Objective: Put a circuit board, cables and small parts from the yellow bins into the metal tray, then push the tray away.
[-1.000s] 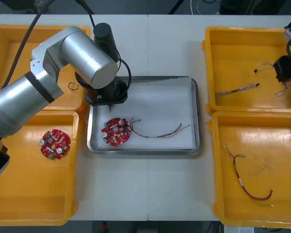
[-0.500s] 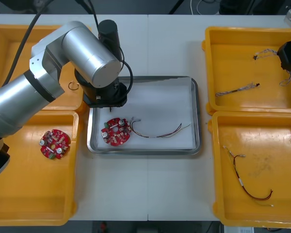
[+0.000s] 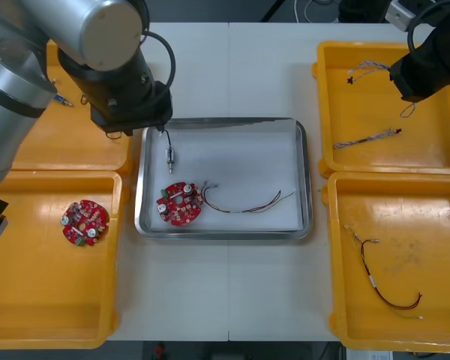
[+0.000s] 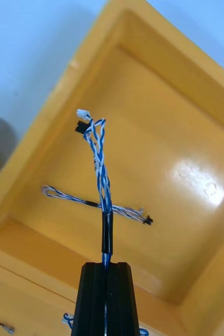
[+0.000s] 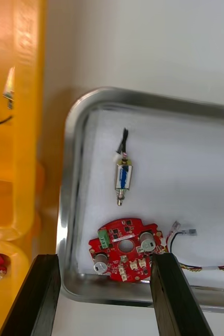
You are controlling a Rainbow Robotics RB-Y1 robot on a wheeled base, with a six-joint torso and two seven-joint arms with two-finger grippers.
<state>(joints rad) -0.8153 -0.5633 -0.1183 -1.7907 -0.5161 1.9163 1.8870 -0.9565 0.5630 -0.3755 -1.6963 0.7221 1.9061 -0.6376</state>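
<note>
Mostly done imo: circuit board (image 3: 180, 203), red and yellow cable (image 3: 247, 206) and small metal part (image 3: 169, 157) sit in the metal tray (image 3: 303, 172). Right claw (image 4: 105, 270), 2 o'clock of it, pinches a blue and white cable (image 4: 100, 157); left claw (image 5: 102, 258) spread at 10 o'clock. To go: drop-off, push.

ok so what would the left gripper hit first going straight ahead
Likely the rim of the metal tray, near its back left corner; depth unclear.
</note>
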